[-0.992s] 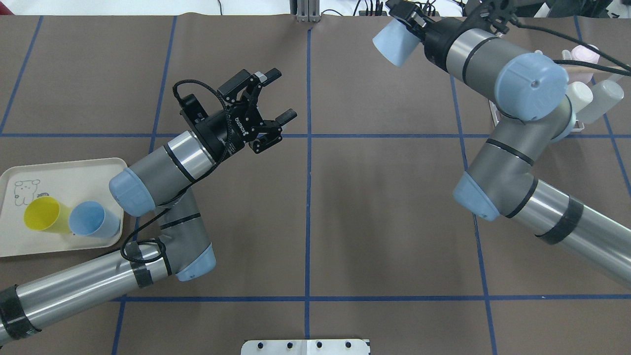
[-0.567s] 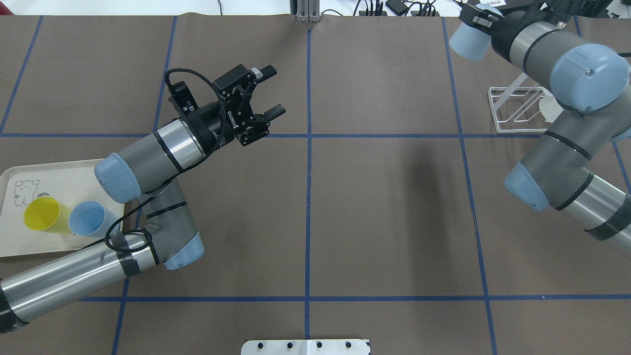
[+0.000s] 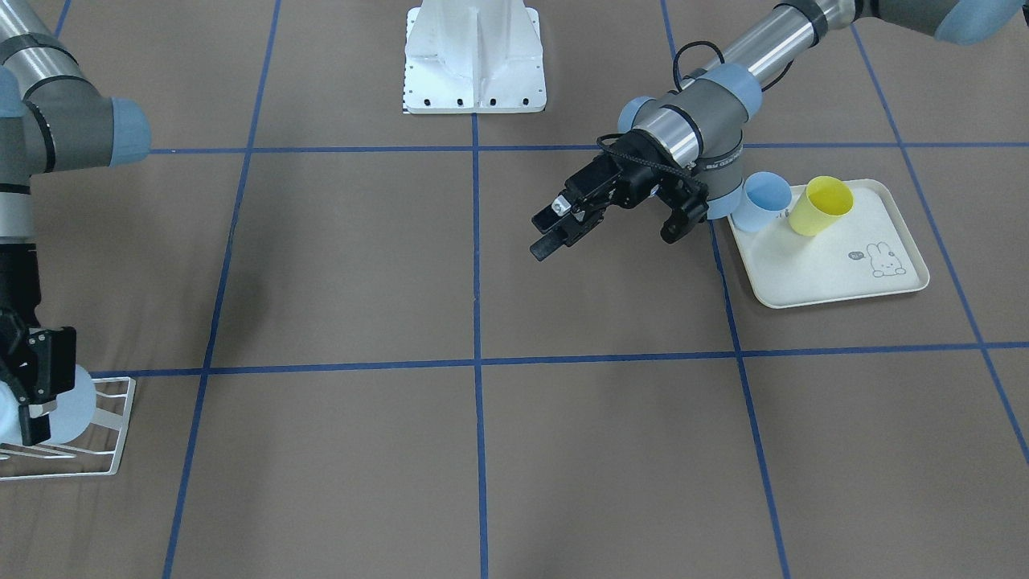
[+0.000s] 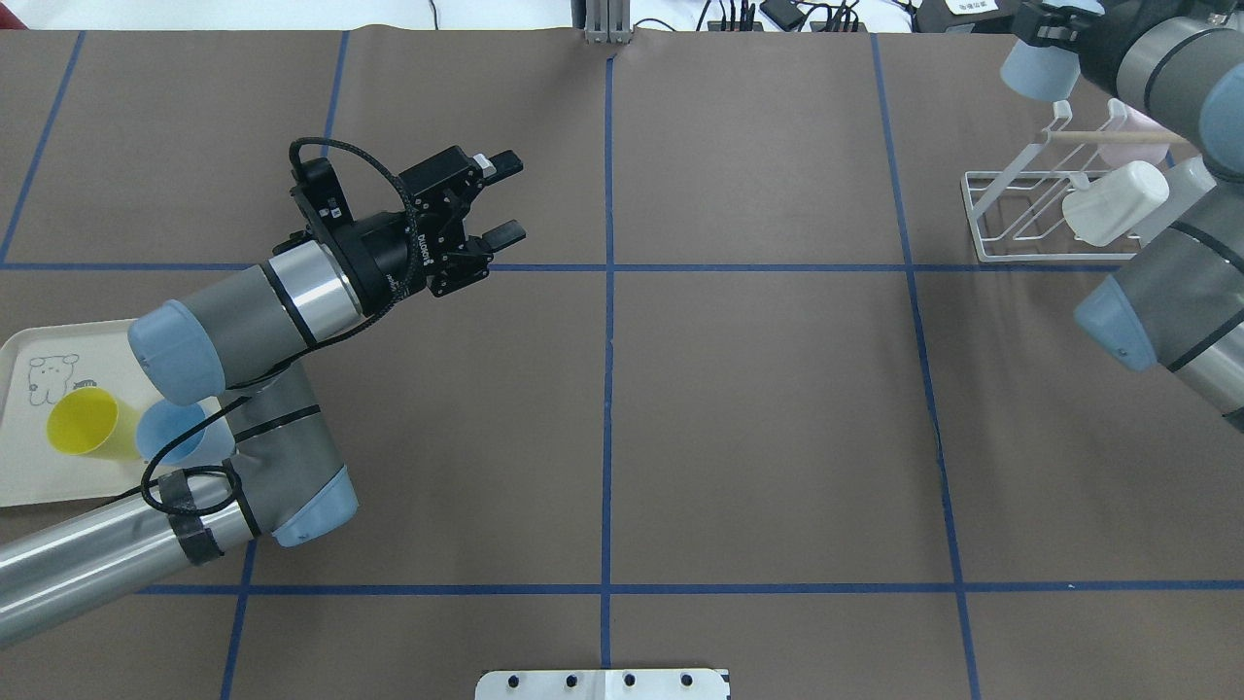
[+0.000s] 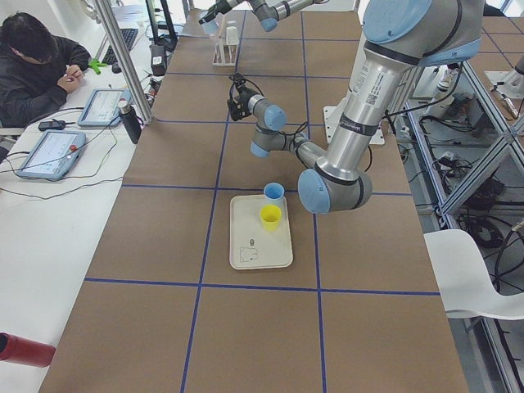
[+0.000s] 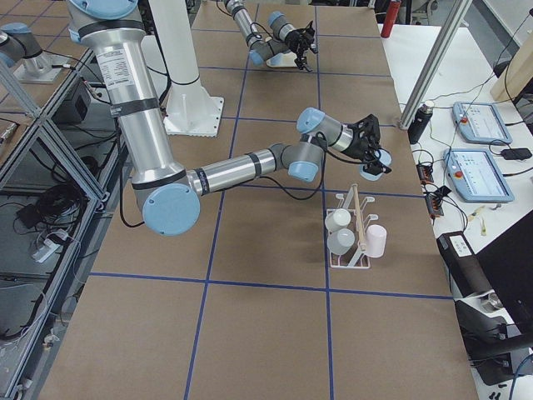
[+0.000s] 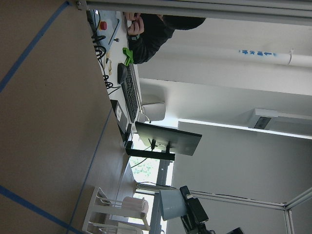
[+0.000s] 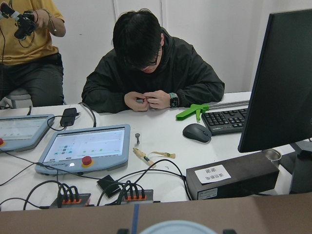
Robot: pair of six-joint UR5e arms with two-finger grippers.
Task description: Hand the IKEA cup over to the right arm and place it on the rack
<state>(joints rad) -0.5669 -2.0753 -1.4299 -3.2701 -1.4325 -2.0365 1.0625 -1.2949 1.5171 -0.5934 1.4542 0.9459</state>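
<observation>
Fingers of the right gripper (image 3: 44, 398) are clamped on the pale blue IKEA cup (image 4: 1032, 70), which is lifted off the table just past the 12 o'clock end of the rack (image 4: 1011, 219), out at the table's 2 o'clock corner from overhead. White and pink cups hang on its prongs. The left gripper (image 4: 505, 196) is spread wide with nothing in it, at about 10 o'clock from centre. The tray (image 4: 29, 486) sits at 8 o'clock.

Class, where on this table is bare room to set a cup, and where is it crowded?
Bare: the middle squares between the left gripper and the rack. Crowded: the rack, loaded with cups, and the tray by the left arm.
</observation>
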